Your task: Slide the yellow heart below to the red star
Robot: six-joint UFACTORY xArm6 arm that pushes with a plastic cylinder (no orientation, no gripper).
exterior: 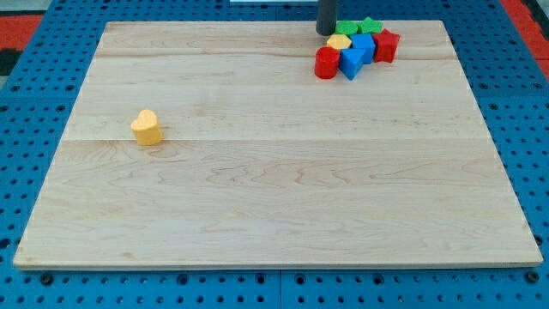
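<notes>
The yellow heart (147, 127) lies alone on the left part of the wooden board (274, 197). The red star (386, 45) sits at the right end of a tight cluster near the view's top right. My tip (325, 32) stands at the top edge of the board, just left of that cluster and touching or nearly touching its yellow block (340, 41). The tip is far to the upper right of the yellow heart.
The cluster also holds a red cylinder (326, 63), a blue triangular block (352, 62), a blue block (364, 45) and two green blocks (360, 27) at its top. A blue pegboard (34, 172) surrounds the board.
</notes>
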